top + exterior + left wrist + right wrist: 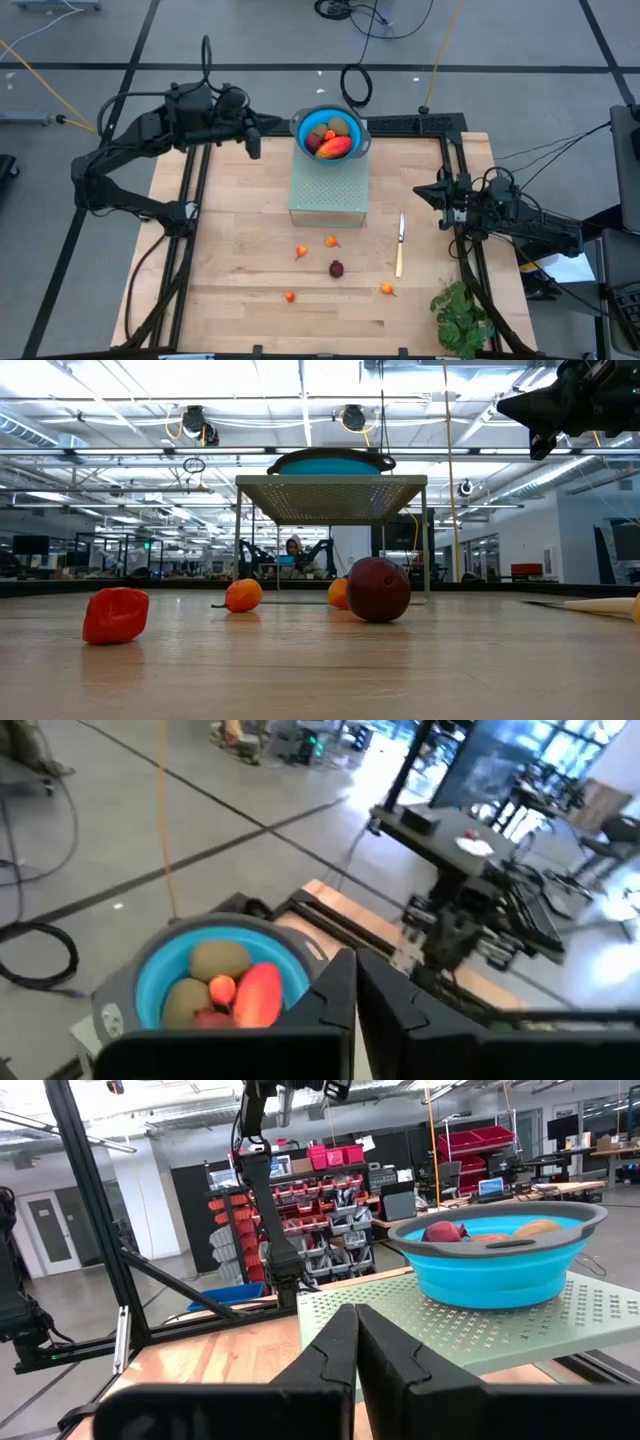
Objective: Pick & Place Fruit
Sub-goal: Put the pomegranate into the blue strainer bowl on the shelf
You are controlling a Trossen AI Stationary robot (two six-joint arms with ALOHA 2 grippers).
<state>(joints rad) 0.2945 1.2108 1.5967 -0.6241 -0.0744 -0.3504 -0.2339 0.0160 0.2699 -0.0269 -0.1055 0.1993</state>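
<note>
Five pieces of fruit lie loose on my desk (240, 300): one dark-red ball (336, 268) and four tiny orange-red ones (331, 241). The mango (335, 147) and kiwis (338, 126) sit in the blue bowl (300, 125) on the perforated stand (328, 195). My left gripper (253, 143) hovers beside the bowl, jaws closed and empty, well apart from the loose fruit. My right gripper (428, 195) waits at the desk's edge, jaws closed. I judge the ball light, smooth and prone to rolling; grip across its middle.

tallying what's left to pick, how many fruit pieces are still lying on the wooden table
5: small orange-red fruits at and, with a dark-red ball among them. The rest sit in the blue bowl on the perforated stand; none seem hidden.
</note>
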